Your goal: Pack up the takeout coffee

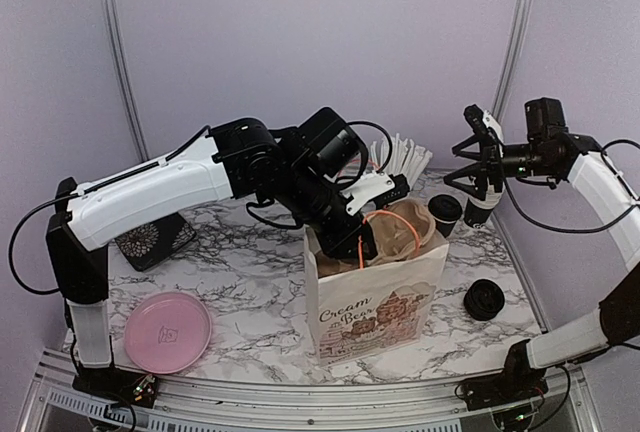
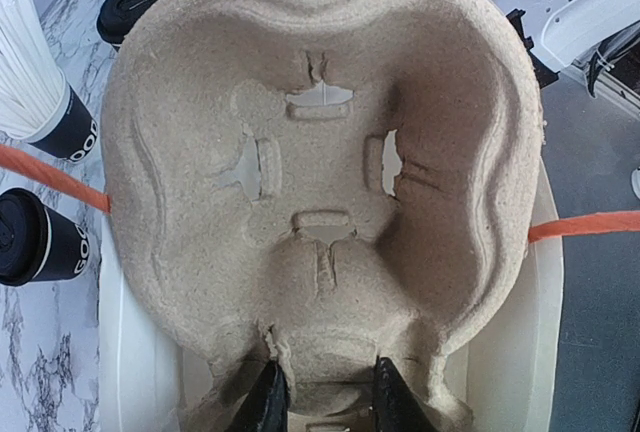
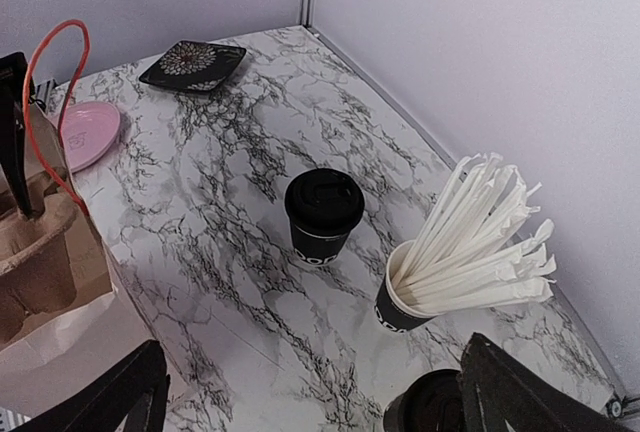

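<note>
Pale lilac wall panels [image 1: 300, 42] joined by thin metal posts closed in the back and both sides. The counter [image 1: 250, 282] was smooth and white with grey marble veins running across it.

A white paper bag [image 1: 375, 302] stood upright near the front, printed in brown with "Cream Bear" and a drawing, and it had orange cord handles [image 2: 585, 224]. In its open mouth sat a cup tray [image 2: 320, 152] of rough, fibrous tan pulp, pressed into rounded hollows with small cut slots. The left pincer [image 2: 330, 402] was clenched on the middle bridge of that tray, one dark finger on each side of the bridge.

A round, glossy pink plate [image 1: 167, 332] lay at the front left. A dark square plate [image 1: 155, 240] with a flower pattern lay behind it.

The takeout coffee [image 3: 323, 214], a small black paper cup with white lettering near its base and a round black lid, stood upright on the counter behind the bag, outside it, and neither pincer touched it. Near it, but apart, stood a like black cup [image 3: 398, 310] holding a fanned bunch of white straws [image 3: 470, 232].

The right pincer [image 3: 311, 352] hung released above the counter, its fingers spread wide with nothing between them.
</note>
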